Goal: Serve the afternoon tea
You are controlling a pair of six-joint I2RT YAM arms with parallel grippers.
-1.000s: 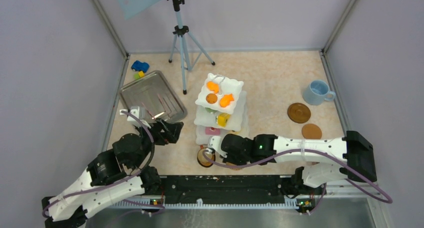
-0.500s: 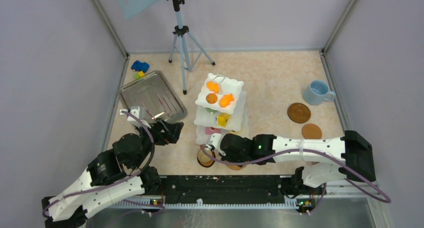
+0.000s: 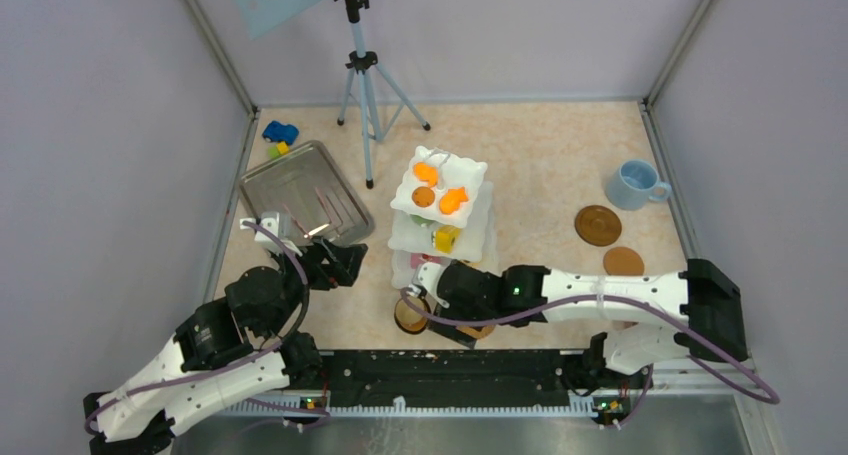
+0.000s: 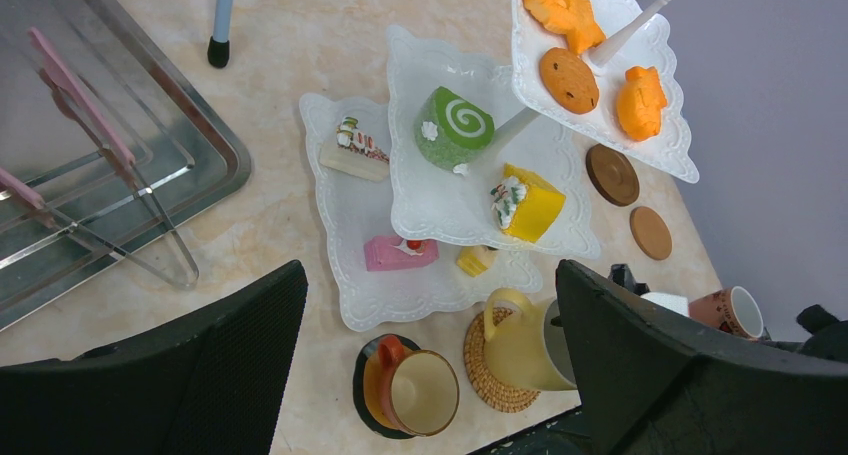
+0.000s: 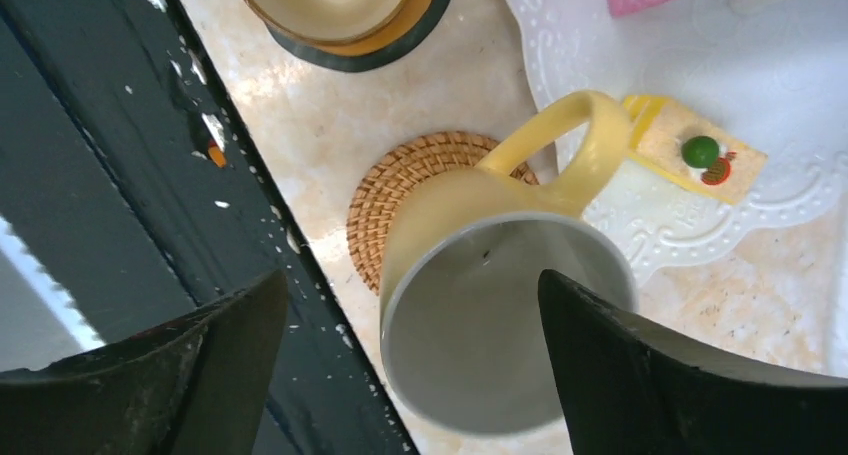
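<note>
The overhead camera gives me a beige marbled table [image 3: 560, 145] boxed in by pale lilac walls, with a tripod [image 3: 362, 85] at the back. A steel tray [image 3: 300, 190] lies at the left, with a blue toy car [image 3: 281, 131] beyond it. The white three-tier stand [image 3: 470, 175] sits mid-table. A blue mug [image 3: 633, 185] stands far right, and two brown coasters [image 3: 598, 225] lie bare nearer me. My right gripper [image 3: 432, 293] reaches to the stand's near corner, beside a brown mug [image 3: 410, 315]. My left gripper [image 3: 340, 265] hovers between tray and stand.

On the left wrist camera my left jaws are spread wide with nothing between them. The top tier carries two orange pastries [image 4: 560, 3] and a brown cookie [image 4: 568, 79]. The middle tier holds a green roll [image 4: 455, 125] and a yellow cake [image 4: 530, 200], the bottom one a white slice [image 4: 352, 147] and a pink slice [image 4: 398, 253]. In front, the brown mug sits on a dark coaster [image 4: 362, 400], and a cream-yellow mug [image 4: 520, 350] stands upright on a woven coaster [image 4: 490, 385]. A pinkish mug [image 4: 735, 313] shows at the right edge.

On the right wrist camera my right jaws stand apart on either side of the cream-yellow mug, not clamping it. Floor shows between it and one finger, but the other finger overlaps its rim, so I cannot tell if that one touches. The mug is empty, and its handle points at the bottom tier, where a small yellow slice [image 5: 700, 155] lies. A black rail [image 5: 110, 155] edges the table.
</note>
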